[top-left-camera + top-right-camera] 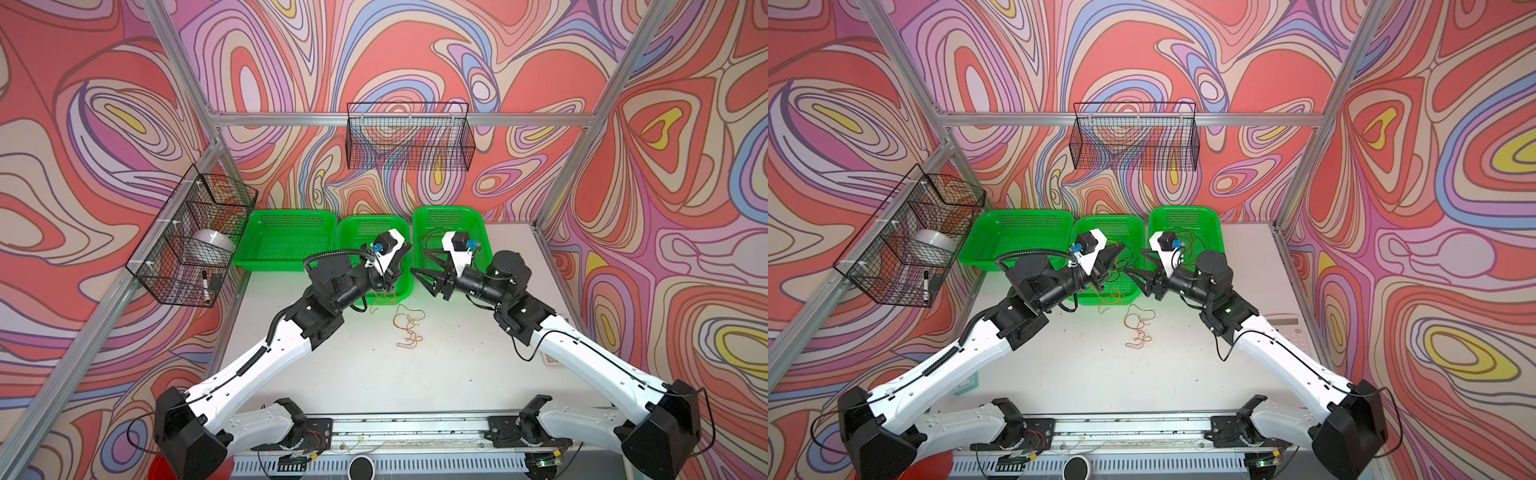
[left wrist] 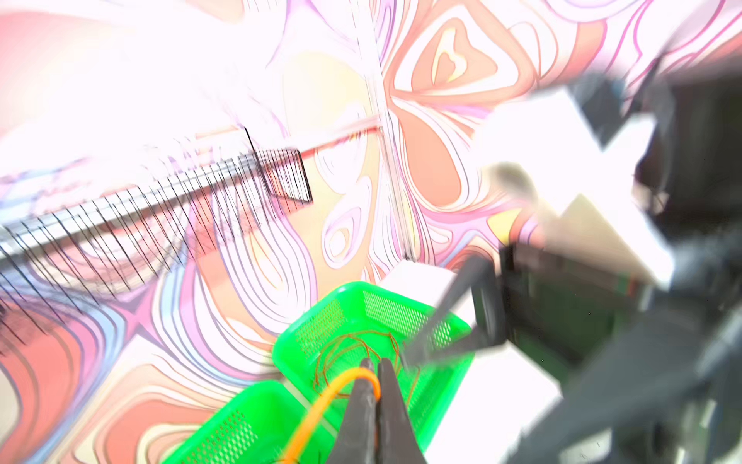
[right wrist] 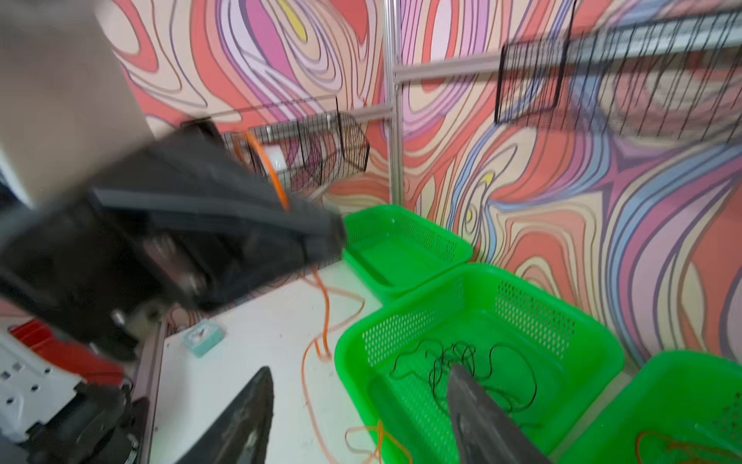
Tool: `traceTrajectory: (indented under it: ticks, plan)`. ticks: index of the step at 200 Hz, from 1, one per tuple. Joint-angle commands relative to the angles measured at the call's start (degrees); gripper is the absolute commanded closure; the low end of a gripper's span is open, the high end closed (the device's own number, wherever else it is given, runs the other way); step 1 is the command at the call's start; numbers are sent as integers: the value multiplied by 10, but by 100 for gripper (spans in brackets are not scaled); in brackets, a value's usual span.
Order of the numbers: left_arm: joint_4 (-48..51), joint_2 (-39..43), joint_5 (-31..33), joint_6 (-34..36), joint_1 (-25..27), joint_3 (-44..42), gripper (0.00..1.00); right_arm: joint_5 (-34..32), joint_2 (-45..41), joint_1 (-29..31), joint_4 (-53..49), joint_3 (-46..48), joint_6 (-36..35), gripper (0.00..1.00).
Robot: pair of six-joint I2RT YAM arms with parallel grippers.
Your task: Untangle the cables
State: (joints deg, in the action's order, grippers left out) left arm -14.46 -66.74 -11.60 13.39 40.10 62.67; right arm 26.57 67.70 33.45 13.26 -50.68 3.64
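Observation:
My left gripper [image 2: 375,365] is shut on the orange cable [image 2: 321,405] and hovers over the middle green basket [image 1: 370,218]. From there the orange cable hangs down at the basket's front; another cable lies in a loose tangle [image 1: 409,328] on the white table. The black cable [image 3: 482,361] lies in loops inside the middle basket. The red cable [image 2: 345,353] is coiled in the right green basket [image 1: 446,209]. My right gripper [image 3: 359,369] is open and empty, close to the left gripper [image 1: 1121,248], above the middle basket's near right corner.
An empty green basket [image 1: 291,212] stands left of the other two. A wire basket [image 1: 191,232] on the left wall holds a tape roll and a marker. Another wire basket [image 1: 409,137] hangs on the back wall. A small teal clock [image 3: 202,339] sits at the table's left edge.

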Motion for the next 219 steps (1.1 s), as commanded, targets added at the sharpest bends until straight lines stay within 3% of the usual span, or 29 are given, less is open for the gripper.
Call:
traceTrajectory:
  ticks: [1, 29, 60, 132, 182, 219]
  plan:
    - [70, 2, 19, 57, 0, 59, 100, -8, 25, 2, 36, 78, 37, 30]
    - [161, -34, 47, 141, -18, 167, 100, -18, 62, 4, 59, 97, 61, 31]
    - [221, -88, 49, 176, -87, 299, 100, -1, 83, 5, 70, 90, 69, 31]
    - [206, -259, 51, 227, -246, 554, 100, 35, 138, 9, 70, 52, 92, 31]
    - [102, -390, 26, 221, -358, 630, 100, 47, 177, 12, 61, 17, 107, 31]
    - [73, -442, 12, 182, -410, 623, 100, 44, 202, 12, 6, -17, 94, 31]
